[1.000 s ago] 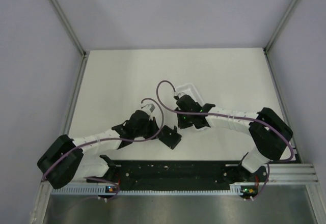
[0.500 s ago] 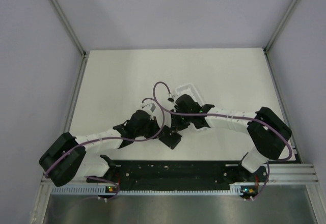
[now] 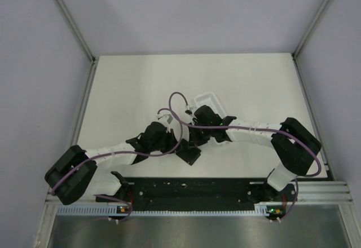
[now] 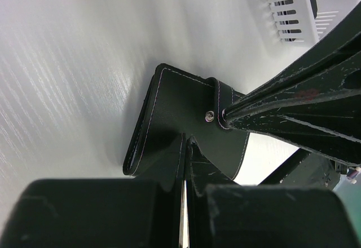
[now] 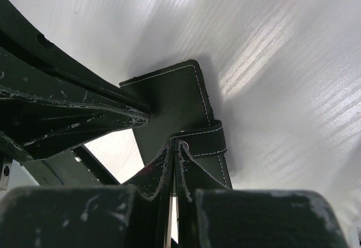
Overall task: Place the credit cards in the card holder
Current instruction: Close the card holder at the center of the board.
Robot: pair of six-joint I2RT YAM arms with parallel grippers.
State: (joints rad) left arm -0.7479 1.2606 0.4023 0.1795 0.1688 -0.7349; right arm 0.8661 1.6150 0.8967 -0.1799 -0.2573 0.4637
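Two arms meet over white table [image 3: 130, 90], just on the near side of white tray [image 3: 206, 98]: L arm [image 3: 107, 156] comes in from tray's near-left, R arm [image 3: 254, 134] from its near-right. Tray's ribbed, slotted wall shows in L wrist view. Black card holder [image 3: 190, 154] sits btwn the two wrists, on tray's near side & slightly left, close to tray but apart from it. It has pale stitching, is folded and lying roughly flat, face up. L gripper [image 4: 185, 144] is fully closed, fingers pinching one edge of holder's outer face. R gripper [image 5: 174, 145] is also fully closed, clamped on holder's strap [image 5: 206, 138], tips right by small metal snap [image 4: 209, 115]. Tips of both grippers are near each other on the holder, w/ strap at R gripper's tips.
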